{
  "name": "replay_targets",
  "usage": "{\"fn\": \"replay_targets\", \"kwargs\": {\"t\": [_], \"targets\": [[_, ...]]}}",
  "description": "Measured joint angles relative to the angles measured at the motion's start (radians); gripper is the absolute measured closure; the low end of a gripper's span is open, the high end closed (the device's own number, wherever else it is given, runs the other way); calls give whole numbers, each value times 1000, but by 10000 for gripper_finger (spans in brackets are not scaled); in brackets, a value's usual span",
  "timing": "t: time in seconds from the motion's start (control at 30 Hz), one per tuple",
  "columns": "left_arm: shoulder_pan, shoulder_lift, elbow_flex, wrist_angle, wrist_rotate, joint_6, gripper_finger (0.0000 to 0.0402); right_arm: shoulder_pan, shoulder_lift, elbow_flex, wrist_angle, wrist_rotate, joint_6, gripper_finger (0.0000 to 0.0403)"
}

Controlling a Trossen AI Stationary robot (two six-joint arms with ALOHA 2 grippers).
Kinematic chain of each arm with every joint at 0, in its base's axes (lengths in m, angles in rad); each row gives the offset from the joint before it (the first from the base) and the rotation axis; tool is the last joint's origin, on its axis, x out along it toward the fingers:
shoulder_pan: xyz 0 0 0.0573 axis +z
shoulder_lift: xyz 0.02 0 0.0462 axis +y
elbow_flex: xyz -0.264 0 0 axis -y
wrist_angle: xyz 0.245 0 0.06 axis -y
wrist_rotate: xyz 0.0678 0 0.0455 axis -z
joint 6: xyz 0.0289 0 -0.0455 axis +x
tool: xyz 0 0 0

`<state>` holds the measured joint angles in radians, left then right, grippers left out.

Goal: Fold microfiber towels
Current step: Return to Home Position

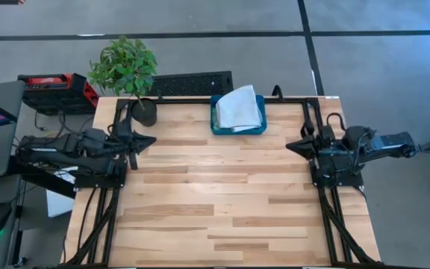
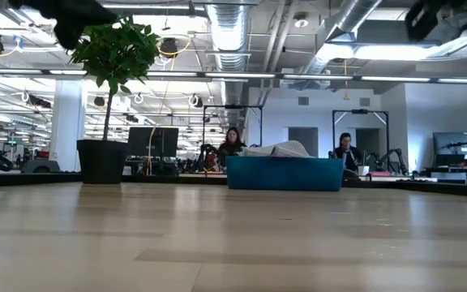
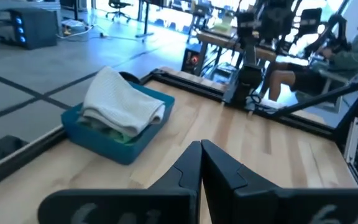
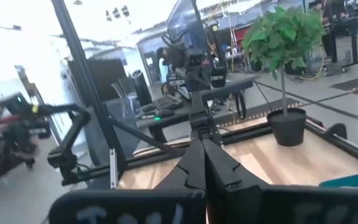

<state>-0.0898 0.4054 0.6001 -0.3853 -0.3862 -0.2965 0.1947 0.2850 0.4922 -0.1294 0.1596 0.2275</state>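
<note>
Left end effector (image 1: 151, 140) sits at the worktop's (image 1: 222, 209) 9 o'clock edge, clenched on nothing. Potted plant (image 1: 125, 67) at 11. Teal bin (image 1: 237, 132) at 12, far edge; microfiber towels (image 1: 239, 107) piled inside, pale grey on top, green showing beneath. Right end effector (image 1: 290, 144) at 3, clenched, empty.

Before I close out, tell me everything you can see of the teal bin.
The teal bin is a shallow, rigid-looking rectangular tray, plastic by its look, standing flat at the far edge of the table, near the middle, right of the potted plant. Folded towels fill it and rise above its rim, a pale grey one on top. The left gripper and right gripper are clear of it.
</note>
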Motion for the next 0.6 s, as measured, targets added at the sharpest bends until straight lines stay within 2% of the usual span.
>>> {"fn": "replay_targets", "kwargs": {"t": [0.23,0.47,0.6], "targets": [[0,-187,-167,70,-44,1,401,0,-103,-172,160,20,10,393],[0,-405,-261,68,-71,25,401,0,-220,-254,189,29,10,393],[0,-396,-279,87,-79,62,401,0,-287,-296,215,31,5,393]]}}
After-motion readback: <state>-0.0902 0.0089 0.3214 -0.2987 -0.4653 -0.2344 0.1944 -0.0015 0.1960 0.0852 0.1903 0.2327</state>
